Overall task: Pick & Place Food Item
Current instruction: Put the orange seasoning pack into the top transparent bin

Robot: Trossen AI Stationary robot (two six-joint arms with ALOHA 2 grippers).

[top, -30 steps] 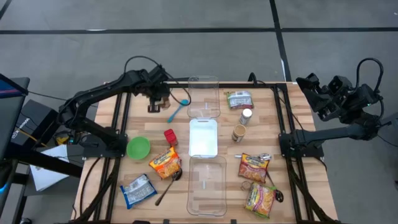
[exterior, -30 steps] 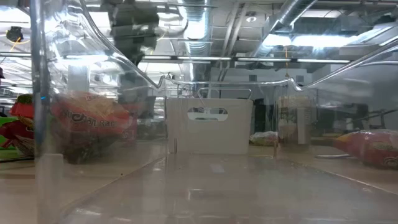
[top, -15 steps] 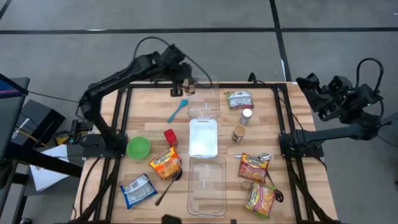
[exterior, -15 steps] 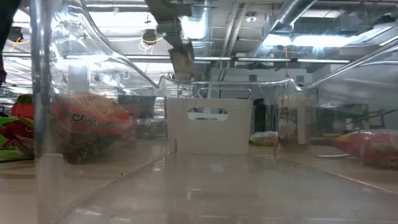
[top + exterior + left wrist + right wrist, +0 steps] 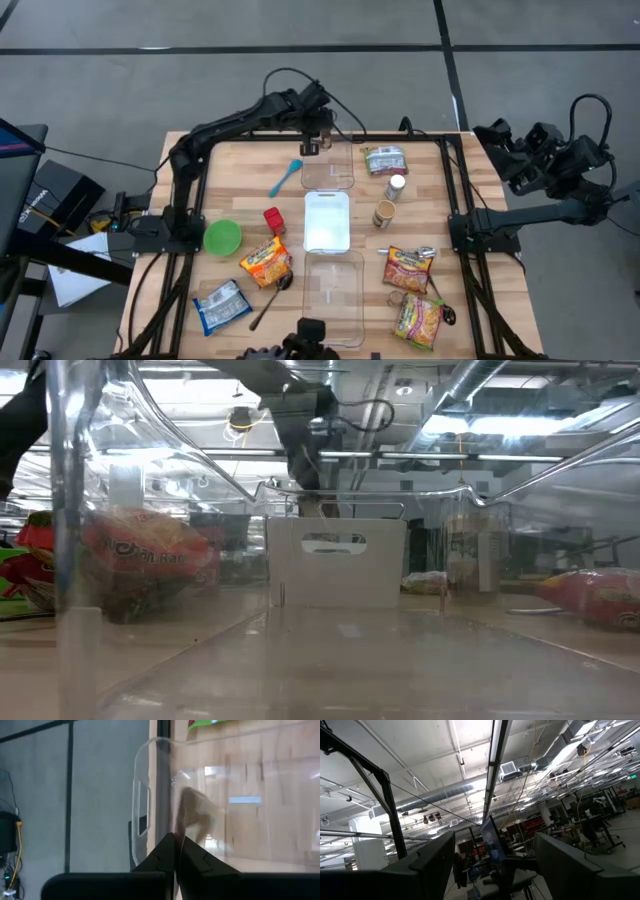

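Left gripper (image 5: 310,146), fingers pinched together on what looks like a small brown food item (image 5: 192,815), hangs over the far clear container (image 5: 328,165) at twelve o'clock on my table (image 5: 460,200). I judge I should lower it inside the walls, then release. Right gripper (image 5: 510,160) waits parted at three o'clock, off the table.

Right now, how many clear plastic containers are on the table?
2. One clear container sits at the table's far edge, under the left gripper; the other clear container is at the near edge. The white tray lies between them.
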